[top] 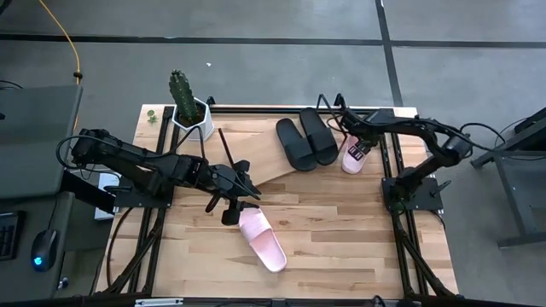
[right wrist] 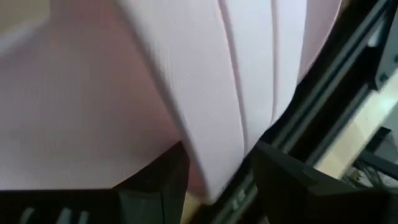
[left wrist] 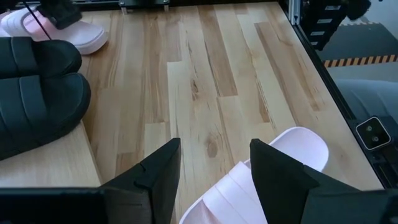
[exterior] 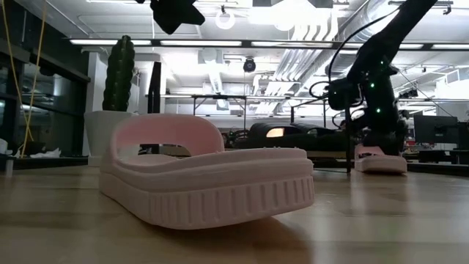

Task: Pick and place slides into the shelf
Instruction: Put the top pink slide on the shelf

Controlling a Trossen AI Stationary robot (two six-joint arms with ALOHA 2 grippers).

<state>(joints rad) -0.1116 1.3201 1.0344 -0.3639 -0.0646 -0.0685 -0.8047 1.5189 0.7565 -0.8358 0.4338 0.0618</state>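
- Looking down from above: the left gripper (top: 241, 189) is hovering at the strap end of a pink slide (top: 261, 240) lying on the table (top: 341, 239); two black slides (top: 307, 138) are resting on the shelf (top: 264, 158).
- Low view: the right gripper (exterior: 366, 128) is standing over the second pink slide (exterior: 380, 161).
- Left wrist view: fingers (left wrist: 158, 177) are standing apart, empty.
- Right wrist view: fingers (right wrist: 161, 177) are part open around that slide's strap (right wrist: 211, 106).
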